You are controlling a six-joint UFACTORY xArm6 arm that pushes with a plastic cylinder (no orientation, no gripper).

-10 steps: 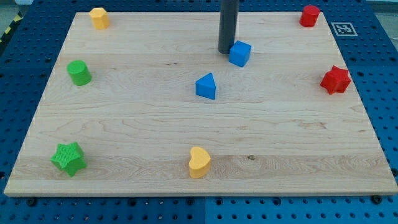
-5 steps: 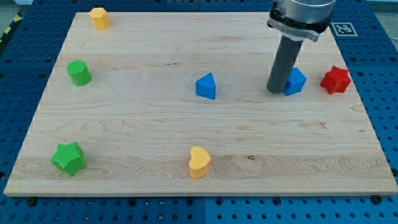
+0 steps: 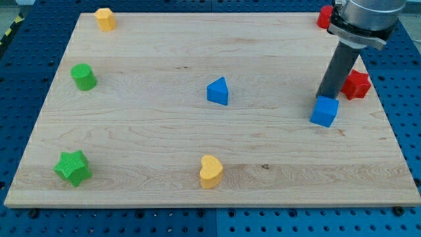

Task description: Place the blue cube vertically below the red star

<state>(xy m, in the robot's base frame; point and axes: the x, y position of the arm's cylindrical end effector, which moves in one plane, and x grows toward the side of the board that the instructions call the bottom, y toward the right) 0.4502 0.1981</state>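
Gripperless, my tip [image 3: 323, 97] touches the blue cube's [image 3: 324, 111] far edge; cube sits near-left of red star [image 3: 356, 84], needs nudging right.

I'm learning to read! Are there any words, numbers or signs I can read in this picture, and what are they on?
No words, letters or numbers show anywhere.
Only sign: a black-and-white square pattern marker, on the blue pegboard beside the wooden board, at the view's top right, now hidden behind my arm. It has no letters to read.
The blocks, such as the blue cube and red star, carry no writing.
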